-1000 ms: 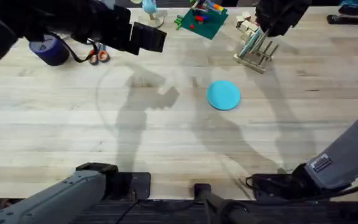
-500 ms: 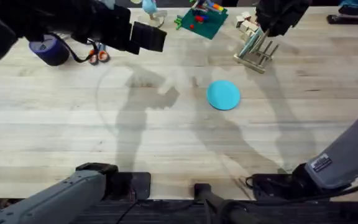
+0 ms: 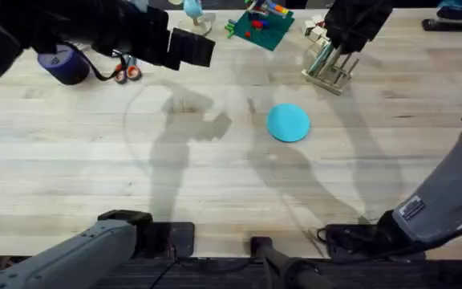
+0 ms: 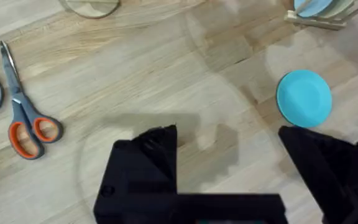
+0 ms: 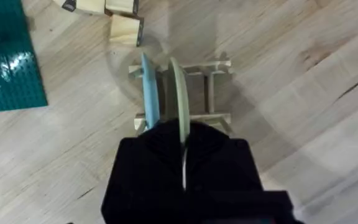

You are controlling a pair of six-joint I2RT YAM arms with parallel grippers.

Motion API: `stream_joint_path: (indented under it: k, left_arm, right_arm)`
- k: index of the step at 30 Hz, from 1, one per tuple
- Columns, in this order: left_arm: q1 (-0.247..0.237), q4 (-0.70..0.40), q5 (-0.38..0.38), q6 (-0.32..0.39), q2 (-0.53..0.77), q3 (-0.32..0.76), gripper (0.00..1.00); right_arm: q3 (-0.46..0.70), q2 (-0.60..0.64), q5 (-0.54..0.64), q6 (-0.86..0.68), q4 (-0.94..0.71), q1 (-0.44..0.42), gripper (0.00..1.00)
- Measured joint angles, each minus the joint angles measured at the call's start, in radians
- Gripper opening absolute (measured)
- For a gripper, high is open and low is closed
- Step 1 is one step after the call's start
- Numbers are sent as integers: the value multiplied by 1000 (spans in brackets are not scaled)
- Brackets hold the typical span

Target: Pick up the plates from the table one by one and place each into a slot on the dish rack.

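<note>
Since a moment ago, the right claw (image 5: pixel 182 163) has slid a little over the dish rack (image 5: pixel 211 93), gripping a cream plate (image 5: pixel 179 99) upright beside a blue plate (image 5: pixel 149 93). Farther off, another flat blue plate (image 3: pixel 288 123) lies on the table (image 3: pixel 215 185) before the wide-open left claw (image 4: pixel 229 146).
</note>
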Motion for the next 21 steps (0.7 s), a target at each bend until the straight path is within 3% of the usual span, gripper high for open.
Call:
stream_joint_path:
  k: [8,15,21]
  left_arm:
    - [0,0,0,0,0,0,995]
    - [0,0,0,0,0,0,995]
    - [0,0,0,0,0,0,995]
  right_arm:
    - [0,0,0,0,0,0,33]
    - [0,0,0,-3,0,0,137]
    - [0,0,0,-3,0,0,148]
